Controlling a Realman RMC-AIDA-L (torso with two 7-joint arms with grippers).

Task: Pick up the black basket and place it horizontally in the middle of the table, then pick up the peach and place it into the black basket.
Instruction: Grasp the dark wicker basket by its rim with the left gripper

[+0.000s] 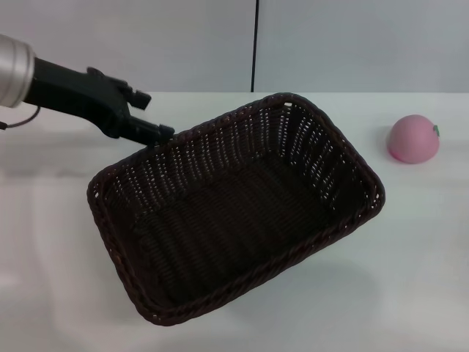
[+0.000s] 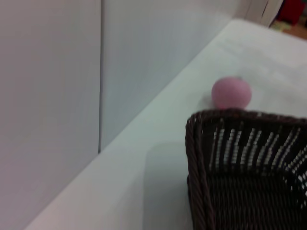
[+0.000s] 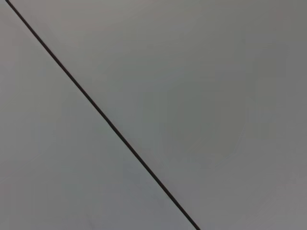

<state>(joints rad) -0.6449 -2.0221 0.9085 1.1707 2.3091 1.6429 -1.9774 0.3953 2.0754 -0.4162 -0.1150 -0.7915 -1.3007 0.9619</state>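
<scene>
At table (image 1: 410, 293) centre, left gripper (image 1: 163, 133) is pinching the black basket (image 1: 234, 213) by its far rim, lying skewed. Risk: wicker slipping or swinging toward the peach (image 1: 414, 138) at far right.

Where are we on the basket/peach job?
Done: nothing yet. In hand: the left gripper is at the far rim of the black basket, which sits askew, not yet horizontal. Left: square it mid-table, then move the peach, still outside on the right. Right arm is not visible.
</scene>
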